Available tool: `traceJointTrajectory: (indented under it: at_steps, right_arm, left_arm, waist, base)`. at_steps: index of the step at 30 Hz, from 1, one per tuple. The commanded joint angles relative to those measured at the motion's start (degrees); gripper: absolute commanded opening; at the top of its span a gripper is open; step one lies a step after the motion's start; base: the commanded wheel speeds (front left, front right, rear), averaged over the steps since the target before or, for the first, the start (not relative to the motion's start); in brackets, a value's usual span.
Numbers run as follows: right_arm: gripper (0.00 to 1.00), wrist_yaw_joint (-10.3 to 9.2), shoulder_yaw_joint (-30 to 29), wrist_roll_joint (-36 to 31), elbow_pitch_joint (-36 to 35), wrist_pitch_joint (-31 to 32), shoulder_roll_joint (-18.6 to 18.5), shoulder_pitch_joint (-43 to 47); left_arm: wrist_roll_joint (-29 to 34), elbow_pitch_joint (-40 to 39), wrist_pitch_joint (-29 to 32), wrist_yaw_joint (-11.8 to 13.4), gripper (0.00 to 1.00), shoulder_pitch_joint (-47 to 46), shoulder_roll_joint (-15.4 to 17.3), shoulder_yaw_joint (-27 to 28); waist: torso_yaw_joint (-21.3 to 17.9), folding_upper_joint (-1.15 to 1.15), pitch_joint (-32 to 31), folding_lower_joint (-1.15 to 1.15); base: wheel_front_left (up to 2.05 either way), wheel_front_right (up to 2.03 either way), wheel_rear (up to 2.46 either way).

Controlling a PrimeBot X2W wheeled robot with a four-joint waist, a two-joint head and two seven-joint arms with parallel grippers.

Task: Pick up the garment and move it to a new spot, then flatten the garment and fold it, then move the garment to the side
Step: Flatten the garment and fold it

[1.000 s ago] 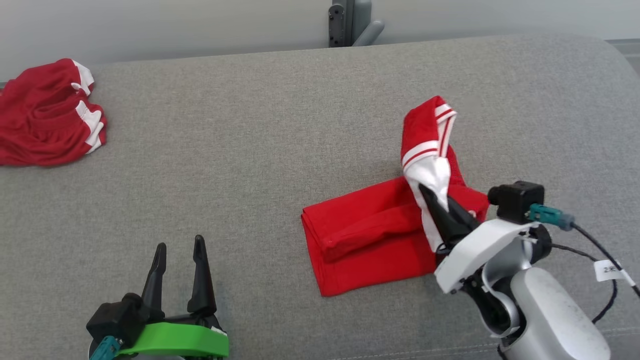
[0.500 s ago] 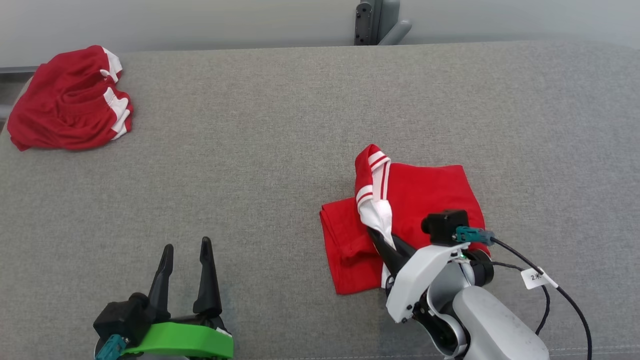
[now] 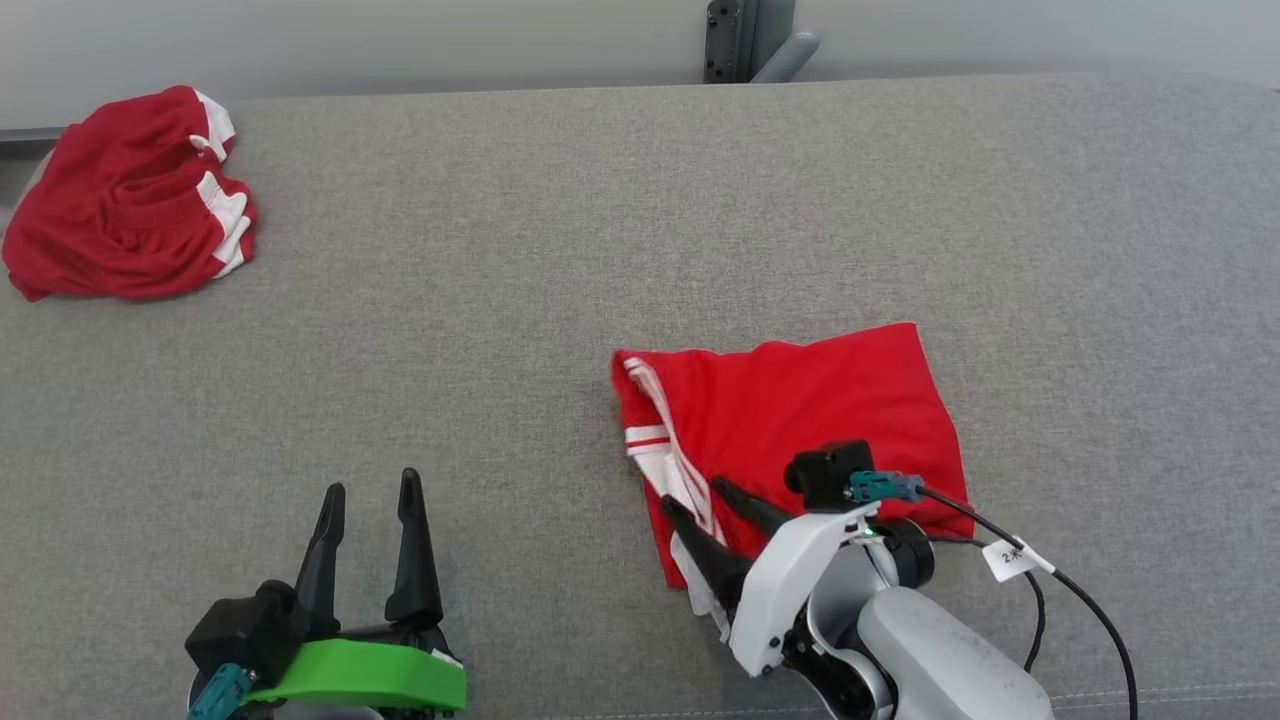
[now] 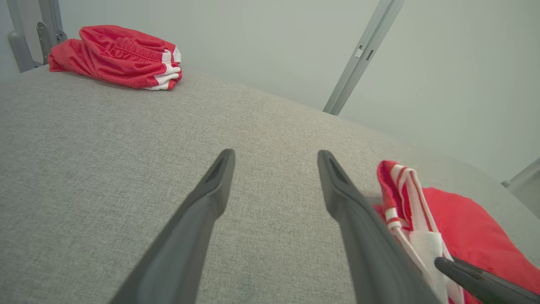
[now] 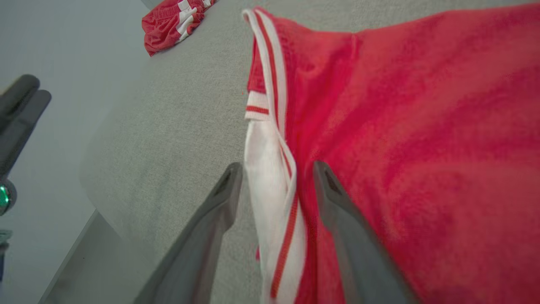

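The red garment (image 3: 800, 410) lies folded flat on the grey padded surface, its white-striped edge (image 3: 665, 455) along its left side. My right gripper (image 3: 692, 494) is open at the garment's near left corner, one finger on each side of that striped edge (image 5: 265, 169), holding nothing. In the right wrist view the right gripper (image 5: 277, 165) is low over the cloth (image 5: 400, 126). My left gripper (image 3: 370, 482) stands open and empty at the lower left, well apart from the garment (image 4: 464, 223).
A second red and white garment (image 3: 125, 195) lies bunched at the far left corner of the surface (image 3: 500, 300). A grey metal post (image 3: 745, 40) rises behind the far edge. The near edge of the surface runs just below both grippers.
My right gripper carried the lifted striped flap down and to the left, laid it over the garment, and opened. The left gripper stayed put. The head camera shifted slightly.
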Motion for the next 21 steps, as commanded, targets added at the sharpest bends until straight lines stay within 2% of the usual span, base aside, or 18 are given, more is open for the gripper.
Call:
traceJointTrajectory:
  at_steps: [1, 5, 10, 15, 21]
  right_arm:
    - [1.0, 0.0, 0.22, 0.48, -0.22, -0.43, -0.06, -0.85]
    - [1.0, 0.0, 2.01, 1.83, -1.5, -2.33, -0.08, -1.36]
    - [1.0, 0.0, 0.44, -2.91, -3.09, -7.95, -0.42, -2.41]
    - [1.0, 0.0, -5.6, -9.53, -5.1, -13.29, -0.95, -1.08]
    - [1.0, 0.0, -14.29, -16.0, -8.22, -15.2, -0.93, 2.4]
  left_arm:
    - [-0.3, 0.12, -0.15, -0.13, 1.0, -0.7, 0.12, 0.07]
    - [-0.17, 0.19, -0.18, -0.19, 1.0, -0.76, 0.35, 0.25]
    - [0.47, 0.07, -0.22, -0.26, 1.0, -0.83, 0.45, 0.08]
    - [0.85, 0.33, -0.24, -0.6, 1.0, -1.04, 0.42, -0.52]
    - [1.17, 0.84, -0.21, -1.03, 1.0, -1.14, 0.29, -1.74]
  waist:
    - [-0.17, 0.0, 0.01, 0.0]
    - [-0.87, 0.0, -0.08, 0.0]
    - [-1.84, 0.0, -0.34, 0.0]
    - [-2.74, 0.0, -0.57, 0.0]
    - [-3.6, 0.0, -0.49, 0.0]
  base:
    - [0.0, 0.0, 0.0]
    - [0.0, 0.0, 0.0]
    - [0.0, 0.0, 0.0]
    - [0.0, 0.0, 0.0]
    - [0.0, 0.0, 0.0]
